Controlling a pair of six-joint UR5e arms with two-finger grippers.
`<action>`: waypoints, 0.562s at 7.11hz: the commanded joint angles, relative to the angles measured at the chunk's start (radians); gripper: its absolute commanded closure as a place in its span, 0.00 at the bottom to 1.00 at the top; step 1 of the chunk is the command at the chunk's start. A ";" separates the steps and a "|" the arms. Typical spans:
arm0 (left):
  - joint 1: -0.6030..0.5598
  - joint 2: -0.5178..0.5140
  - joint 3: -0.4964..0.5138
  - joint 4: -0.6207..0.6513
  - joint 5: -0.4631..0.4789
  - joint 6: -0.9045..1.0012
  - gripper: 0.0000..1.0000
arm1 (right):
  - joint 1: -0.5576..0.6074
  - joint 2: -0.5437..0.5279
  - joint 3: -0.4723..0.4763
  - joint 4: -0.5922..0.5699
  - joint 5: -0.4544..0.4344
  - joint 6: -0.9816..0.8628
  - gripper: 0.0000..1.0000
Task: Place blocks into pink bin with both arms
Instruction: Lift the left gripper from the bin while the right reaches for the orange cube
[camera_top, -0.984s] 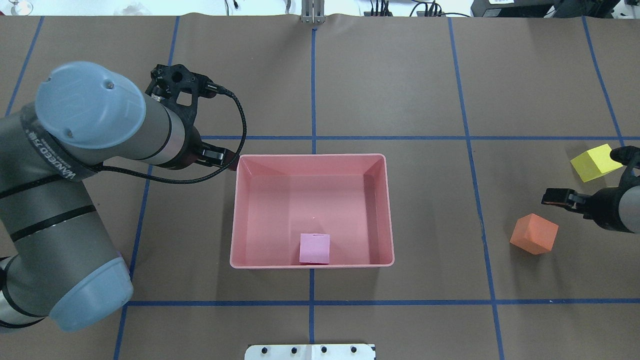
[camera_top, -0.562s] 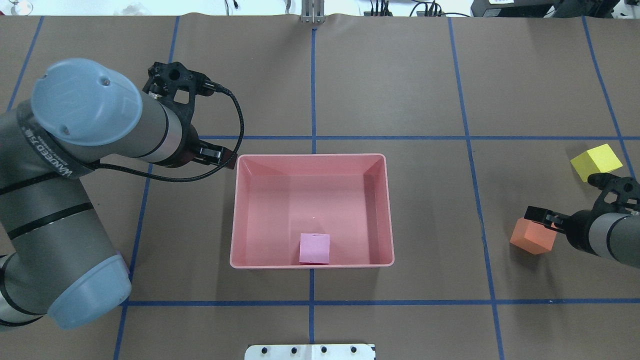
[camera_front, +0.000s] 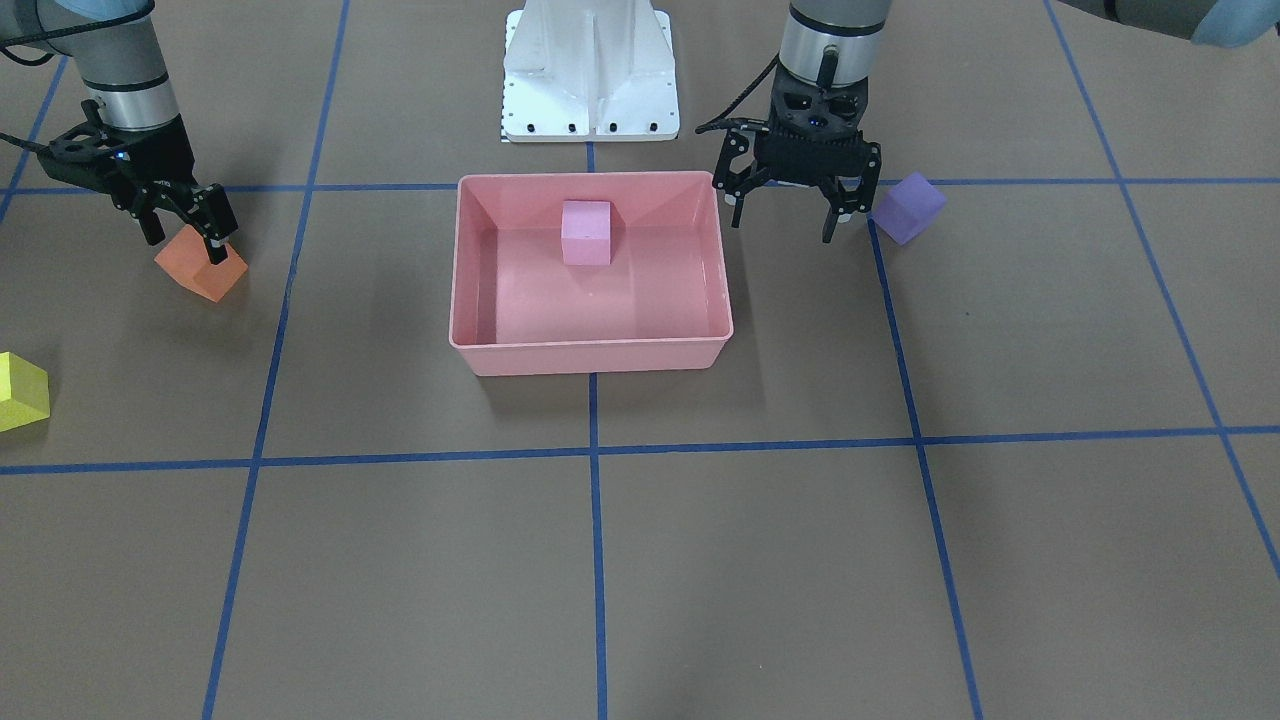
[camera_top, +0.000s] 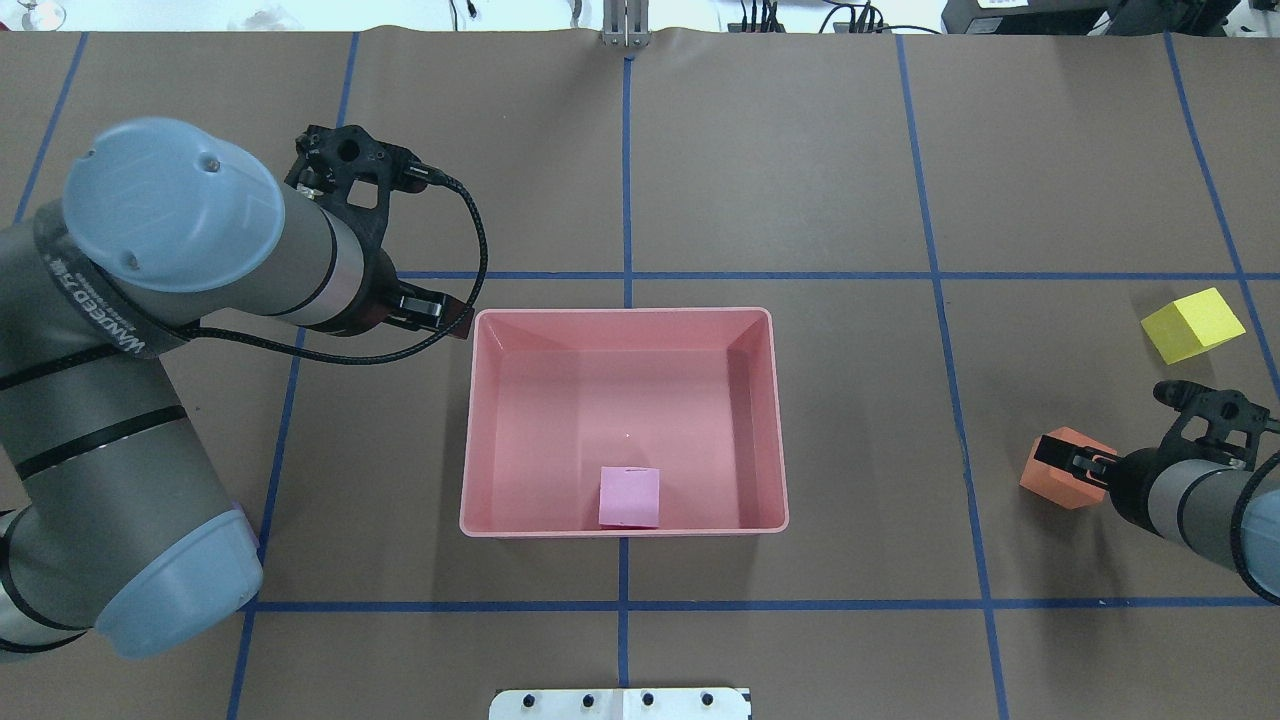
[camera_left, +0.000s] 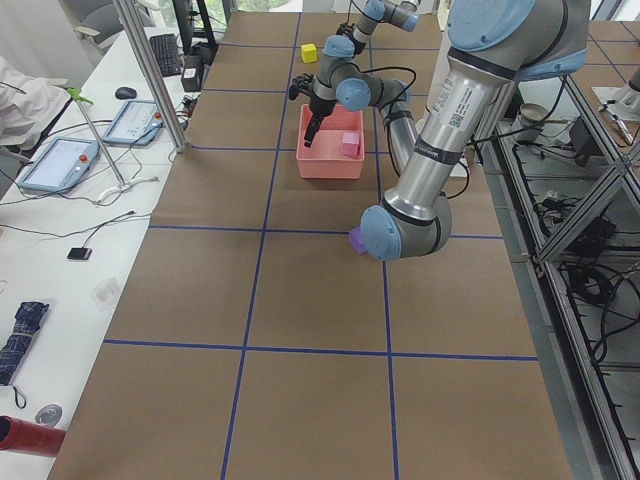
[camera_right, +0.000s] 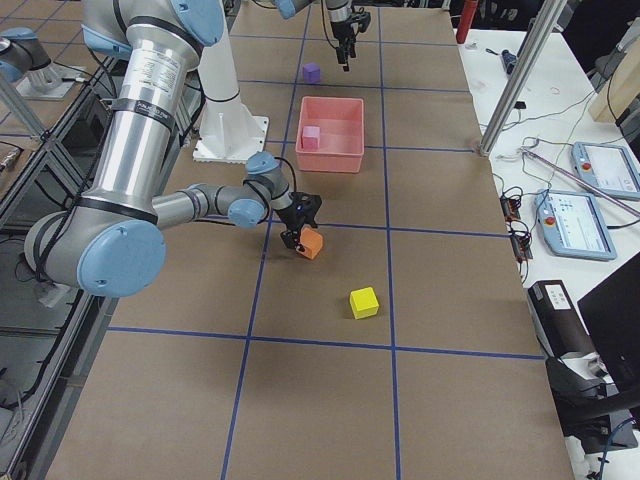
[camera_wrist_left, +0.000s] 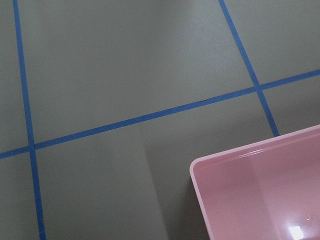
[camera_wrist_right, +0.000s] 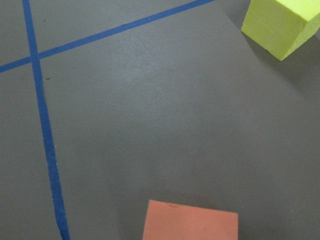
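Currently your right gripper (camera_front: 189, 246) hangs spread and empty over the orange block (camera_front: 203, 270), which sits skewed at 3 o'clock from the pink bin (camera_top: 625, 311) seen from overhead, so closing across its corners could twist it free.

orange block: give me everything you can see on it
The orange block is a small, plain matte cube. It sits flat on the brown table cover, turned askew to the blue grid lines and well clear of the pink bin. The right gripper is open and low over it; I can't tell whether they touch.
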 joint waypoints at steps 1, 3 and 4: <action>0.001 0.002 0.000 0.000 0.000 -0.001 0.00 | -0.031 0.007 -0.029 0.000 -0.051 0.018 0.01; 0.001 0.005 0.006 -0.002 -0.001 0.003 0.00 | -0.077 0.013 -0.069 0.000 -0.124 0.016 0.20; -0.005 0.012 0.006 -0.011 -0.001 0.006 0.00 | -0.076 0.013 -0.064 0.000 -0.122 0.013 0.84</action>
